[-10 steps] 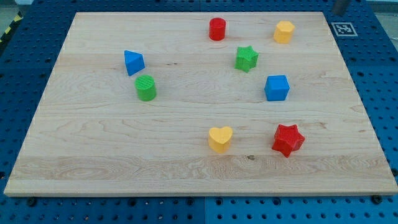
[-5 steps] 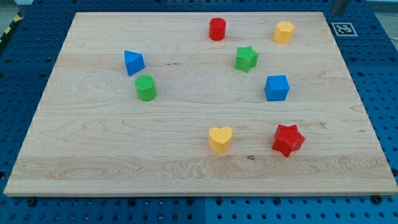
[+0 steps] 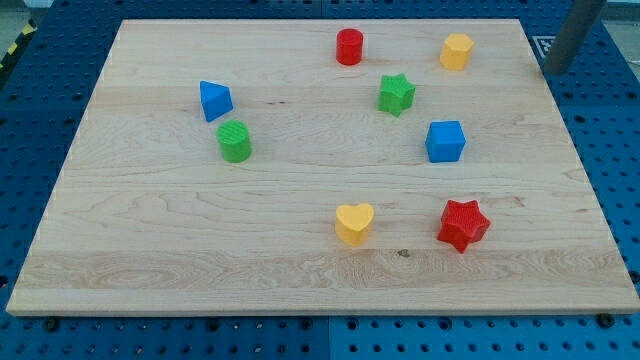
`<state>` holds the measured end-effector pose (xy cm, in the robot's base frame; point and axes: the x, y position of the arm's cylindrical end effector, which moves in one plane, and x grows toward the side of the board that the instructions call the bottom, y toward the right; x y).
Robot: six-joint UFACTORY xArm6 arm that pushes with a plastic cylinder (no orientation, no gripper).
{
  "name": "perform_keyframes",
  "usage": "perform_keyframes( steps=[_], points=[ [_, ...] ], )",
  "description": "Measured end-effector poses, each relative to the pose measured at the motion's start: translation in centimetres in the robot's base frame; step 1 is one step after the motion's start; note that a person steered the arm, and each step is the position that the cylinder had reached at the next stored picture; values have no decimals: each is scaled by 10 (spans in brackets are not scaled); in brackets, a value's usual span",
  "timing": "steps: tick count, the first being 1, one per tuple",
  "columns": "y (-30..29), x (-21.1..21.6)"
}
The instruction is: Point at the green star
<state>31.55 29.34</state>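
**Rod poised at board's far corner, green star yet to be reached**

Rod and tip (image 3: 553, 71) are seen at the view's top right, just off the right edge of the wooden board (image 3: 150, 260), above the blue perforated table (image 3: 610, 150). The rod is blurred, and only its lower stretch is shown; no jaws are carried, so nothing can be opened, closed or held, and no block is touched by the tip. The nearest block is the yellow hexagon-like block (image 3: 456, 51), lying to the view's left of the tip, near the board's top edge.

The target, the green star (image 3: 397, 94), is found further to the view's left and slightly lower, in the board's upper middle. It is flanked by the red cylinder (image 3: 349, 47) above and to its left, and by the blue cube (image 3: 445, 141) below and to its right; all 3 stand apart from one another. A clear lane between the yellow block and the blue cube is judged to be open for an approach from the right, which may explain the tip's entry from this corner.

Further out, the red star (image 3: 463, 224) and the yellow heart (image 3: 354, 223) are placed low on the board, well apart from the target. On the view's left, the blue triangular block (image 3: 215, 100) and the green cylinder (image 3: 235, 141) sit near each other. The pointing is judged to be at an early stage.
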Motion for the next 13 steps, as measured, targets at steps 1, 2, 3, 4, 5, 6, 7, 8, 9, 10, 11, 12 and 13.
perform_keyframes(
  steps=[1, 2, 3, 4, 5, 6, 7, 8, 9, 10, 11, 12, 13],
  points=[
    [-27, 10],
    [-27, 10],
    [-38, 16],
    [-52, 21],
    [-52, 22],
    [-71, 39],
    [-98, 46],
    [-98, 46],
    [-98, 44],
    [-103, 28],
    [-122, 25],
    [-154, 32],
    [-162, 32]
  ],
)
